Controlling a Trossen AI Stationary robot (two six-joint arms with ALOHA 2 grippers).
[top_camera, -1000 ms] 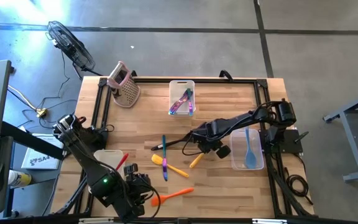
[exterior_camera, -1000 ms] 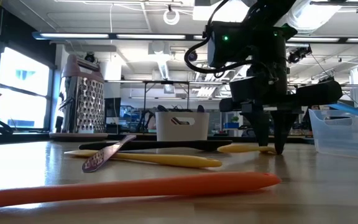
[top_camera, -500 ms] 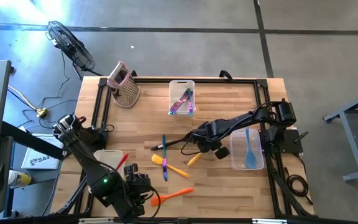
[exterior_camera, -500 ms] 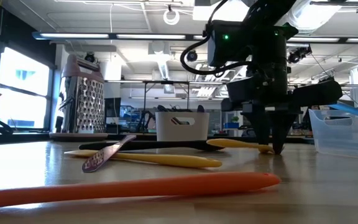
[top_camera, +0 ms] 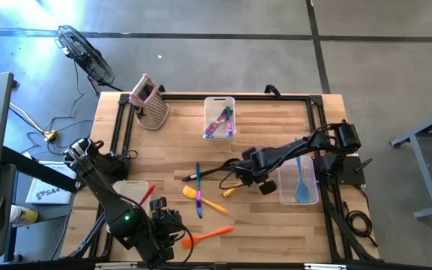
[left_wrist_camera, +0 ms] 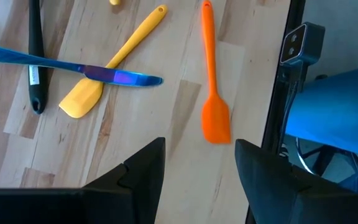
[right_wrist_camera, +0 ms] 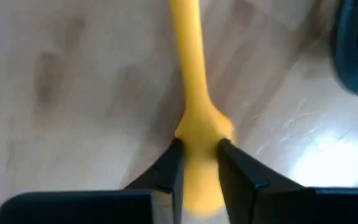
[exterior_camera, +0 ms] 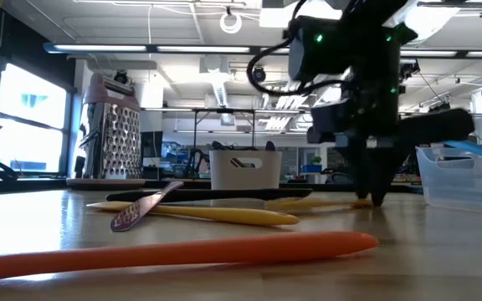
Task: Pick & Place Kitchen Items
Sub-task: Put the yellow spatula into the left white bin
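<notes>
Yellow utensil (right_wrist_camera: 194,134) | right jaws clamp it | gripper slightly higher since earlier

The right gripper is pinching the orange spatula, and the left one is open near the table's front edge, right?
Not quite. The right gripper is pinching a yellow utensil, as the right wrist view shows. The orange spatula lies untouched by the open left gripper.

A workshop: concrete floor (top_camera: 223,22), ceiling strip lights (exterior_camera: 107,48).
</notes>
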